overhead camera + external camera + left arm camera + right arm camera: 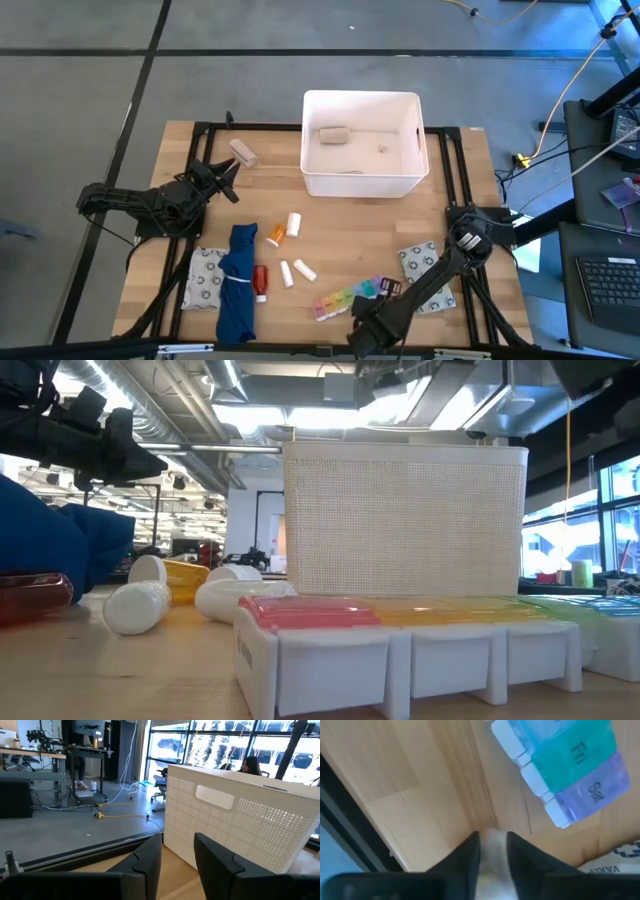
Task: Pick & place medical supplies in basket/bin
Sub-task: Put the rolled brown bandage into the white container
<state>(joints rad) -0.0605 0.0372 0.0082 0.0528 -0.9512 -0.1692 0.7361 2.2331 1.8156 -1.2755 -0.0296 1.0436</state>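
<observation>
Two dark arms flank a wooden bench [350, 235] seen from above. At the far middle of the bench stands the basket [361, 144], a white rectangular tub with tall sides; the low view shows its wall finely perforated, and the left wrist view shows a handle cutout. Inside lie a tan gauze roll [333, 135] and one smaller item too small to identify. Another gauze roll [243, 152] lies on the bench just left of the basket.

The remaining supplies lie scattered over the near half of the bench. An orange pill bottle [275, 235] and a white pill bottle [293, 224] lie close together; two more white bottles [296, 271] lie nearer the front, beside a red tube [260, 281]. The rainbow pill organizer [352, 296] lies at the front, its lidded compartments running red through yellow and green to blue and violet; the right wrist view shows "Fri" and "Sat" on the last lids. Two grey-patterned white packets rest at the front corners, one at left [205, 279] and one at right [424, 264]. A blue cloth bundle [238, 282] lies beside the left packet.

The left gripper [226, 181] hovers at the bench's left side, facing the basket, fingers a narrow gap apart and empty. The right gripper [390, 288] points down at the bench beside the organizer's violet end, fingers narrowly parted and empty.
</observation>
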